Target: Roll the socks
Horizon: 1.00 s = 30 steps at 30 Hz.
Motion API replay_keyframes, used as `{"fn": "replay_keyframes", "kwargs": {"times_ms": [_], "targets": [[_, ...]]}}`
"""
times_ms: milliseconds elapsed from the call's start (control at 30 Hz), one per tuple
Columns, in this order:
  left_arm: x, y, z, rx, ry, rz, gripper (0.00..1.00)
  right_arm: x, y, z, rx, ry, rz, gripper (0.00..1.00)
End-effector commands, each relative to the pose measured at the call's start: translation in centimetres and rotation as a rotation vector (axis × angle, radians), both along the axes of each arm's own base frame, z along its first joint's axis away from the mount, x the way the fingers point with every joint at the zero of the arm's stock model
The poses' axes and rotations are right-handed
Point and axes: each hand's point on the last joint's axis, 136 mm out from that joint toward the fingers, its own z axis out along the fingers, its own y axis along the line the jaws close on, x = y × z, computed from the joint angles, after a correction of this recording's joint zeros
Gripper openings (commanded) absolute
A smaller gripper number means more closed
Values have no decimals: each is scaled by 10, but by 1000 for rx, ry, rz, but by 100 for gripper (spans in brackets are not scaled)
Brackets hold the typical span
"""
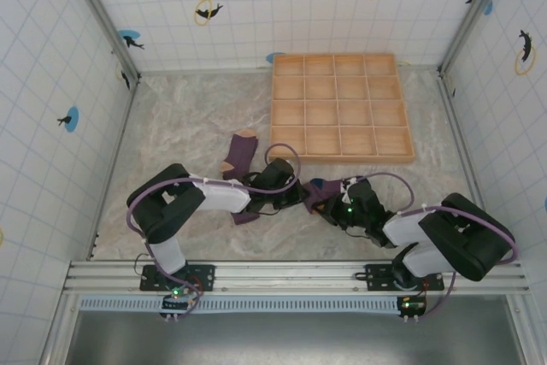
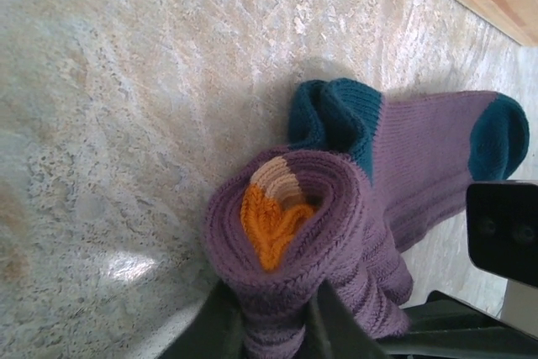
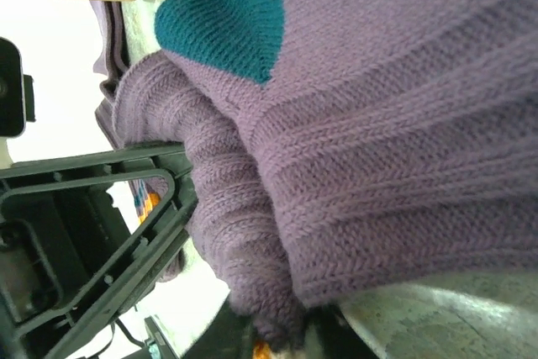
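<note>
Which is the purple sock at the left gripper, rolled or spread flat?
Rolled, at least at this end: the purple sock coils around an orange core, pinched by the left gripper.

The lower frame edge is cutting off the left gripper [image 2: 271, 338] and the rolled purple knitted sock [image 2: 286, 233]; overhead, the left arm's black wrist [image 1: 275, 179] is partly hiding it.

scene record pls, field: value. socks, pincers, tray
wooden tray: sixteen compartments, beyond the socks
rolled sock: purple, orange-tan core
left pincer: shut on rolled sock
right pincer: shut on rolled sock
teal-trimmed sock: unrolled, beside the roll
third sock: flat, left of wooden tray
</note>
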Motion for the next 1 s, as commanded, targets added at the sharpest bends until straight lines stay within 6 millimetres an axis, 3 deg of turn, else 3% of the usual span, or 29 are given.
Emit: {"fn": "replay_keyframes", "kwargs": {"times_ms": [0,100,433,733,967], "targets": [[-8,26,-23,138,59,20,5,-15,-17,-21,-98,28,24,28],[-10,30,-19,173,68,2,0,-10,-14,-8,-135,-72,73,42],[-19,37,-6,252,114,-55,0,4,-11,27,-400,-439,262,62],[-22,39,4,277,131,-93,0,1,3,45,-592,-730,430,66],[-22,40,6,277,137,-102,0,-19,25,64,-674,-970,523,65]]}}
